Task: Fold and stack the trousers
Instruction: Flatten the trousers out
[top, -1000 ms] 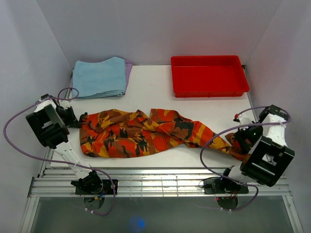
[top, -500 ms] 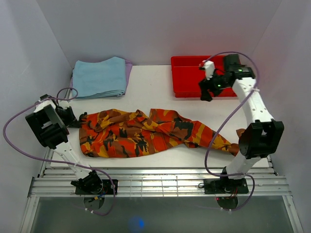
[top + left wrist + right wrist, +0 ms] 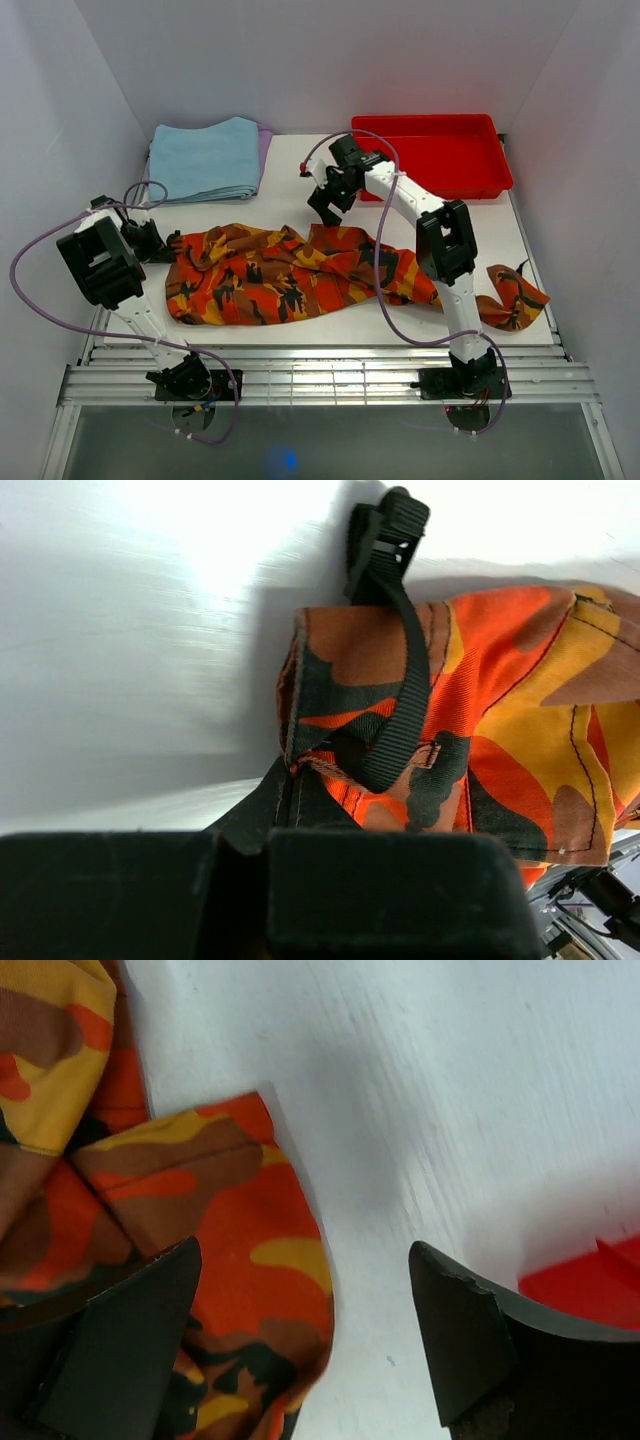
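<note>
The camouflage trousers (image 3: 290,275) lie crumpled in a long band across the near half of the table, one leg end (image 3: 515,300) at the right front. My left gripper (image 3: 158,243) is shut on their left end; in the left wrist view the trousers (image 3: 500,710), with a black webbing strap (image 3: 400,680), run into the closed left gripper (image 3: 262,842). My right gripper (image 3: 325,205) hangs open over the far edge of the cloth at mid-table. In the right wrist view the right gripper (image 3: 300,1345) has a fold of the trousers (image 3: 240,1230) and bare table between its fingers, gripping nothing.
A folded light blue cloth (image 3: 205,158) lies at the back left. A red plastic tray (image 3: 430,155) stands at the back right, and its corner (image 3: 590,1280) shows beside my right finger. White walls close in the table on three sides.
The right arm has swung from the trousers' right leg end up over the red tray and down to mid-table. The leg end now lies loose, farther right. The left arm has not moved.
</note>
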Controlling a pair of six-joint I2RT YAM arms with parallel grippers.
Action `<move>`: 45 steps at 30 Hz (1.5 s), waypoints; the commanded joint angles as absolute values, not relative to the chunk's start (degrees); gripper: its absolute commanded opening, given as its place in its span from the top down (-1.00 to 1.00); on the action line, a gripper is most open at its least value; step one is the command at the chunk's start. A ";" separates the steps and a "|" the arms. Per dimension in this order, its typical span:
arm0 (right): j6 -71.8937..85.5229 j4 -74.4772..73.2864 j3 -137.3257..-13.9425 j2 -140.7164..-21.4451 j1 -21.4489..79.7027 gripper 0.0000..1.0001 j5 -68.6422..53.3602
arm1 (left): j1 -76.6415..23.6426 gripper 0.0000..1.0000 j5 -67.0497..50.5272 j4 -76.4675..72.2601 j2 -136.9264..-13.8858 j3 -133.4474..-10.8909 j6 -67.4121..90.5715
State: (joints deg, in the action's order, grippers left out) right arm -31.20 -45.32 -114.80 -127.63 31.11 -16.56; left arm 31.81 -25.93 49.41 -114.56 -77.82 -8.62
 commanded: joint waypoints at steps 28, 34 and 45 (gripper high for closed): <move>-31.20 -39.29 -104.78 -109.97 24.97 0.84 -1.67 | 30.50 1.00 -23.12 47.99 -115.14 -74.79 -9.67; -30.76 -39.46 -98.01 -98.01 13.20 0.84 1.83 | 30.59 1.00 -22.06 47.90 -114.87 -75.76 -10.28; -40.25 -36.30 -85.26 -88.77 -14.65 0.85 6.24 | 32.87 1.00 -20.04 49.22 -115.13 -83.14 -13.18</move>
State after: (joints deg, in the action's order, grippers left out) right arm -35.90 -38.83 -86.72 -90.37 -9.91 3.73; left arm 31.35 -23.73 50.74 -114.87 -79.68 -10.72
